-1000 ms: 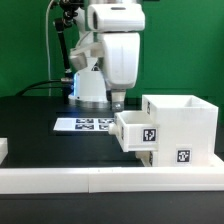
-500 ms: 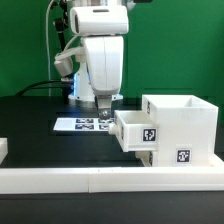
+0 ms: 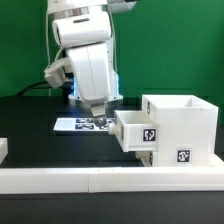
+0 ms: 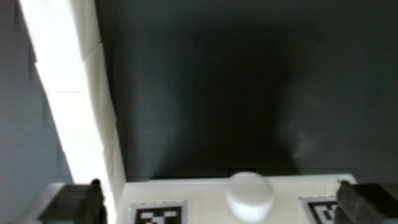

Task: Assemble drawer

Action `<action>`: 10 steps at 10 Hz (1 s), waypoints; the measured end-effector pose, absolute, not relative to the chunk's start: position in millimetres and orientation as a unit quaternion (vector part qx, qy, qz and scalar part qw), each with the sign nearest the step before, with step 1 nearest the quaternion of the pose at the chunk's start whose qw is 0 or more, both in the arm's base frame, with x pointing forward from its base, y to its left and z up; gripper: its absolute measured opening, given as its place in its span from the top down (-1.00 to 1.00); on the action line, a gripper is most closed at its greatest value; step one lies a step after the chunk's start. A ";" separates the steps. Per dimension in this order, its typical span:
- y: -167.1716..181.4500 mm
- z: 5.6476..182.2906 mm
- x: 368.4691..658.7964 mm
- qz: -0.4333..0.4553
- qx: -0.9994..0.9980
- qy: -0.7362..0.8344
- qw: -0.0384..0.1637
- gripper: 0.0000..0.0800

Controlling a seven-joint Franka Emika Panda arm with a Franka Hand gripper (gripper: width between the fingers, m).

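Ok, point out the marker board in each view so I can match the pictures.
Exterior view: the marker board lies flat on the dark table, at the exterior view's left of the drawer, below the gripper.
Wrist view: the marker board isn't in view; the white strip with printed tags along one edge of the picture, between the two dark fingers, is the drawer's front.
Shared landmark: the open gripper, which shows in both views.
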State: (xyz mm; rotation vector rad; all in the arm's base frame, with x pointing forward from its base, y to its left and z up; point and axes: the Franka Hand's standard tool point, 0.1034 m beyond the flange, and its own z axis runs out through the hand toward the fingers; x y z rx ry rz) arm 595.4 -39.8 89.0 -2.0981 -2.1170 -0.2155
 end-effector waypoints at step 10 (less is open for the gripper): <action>22.0 68.9 588.0 -0.064 -0.711 -0.693 0.105 -0.62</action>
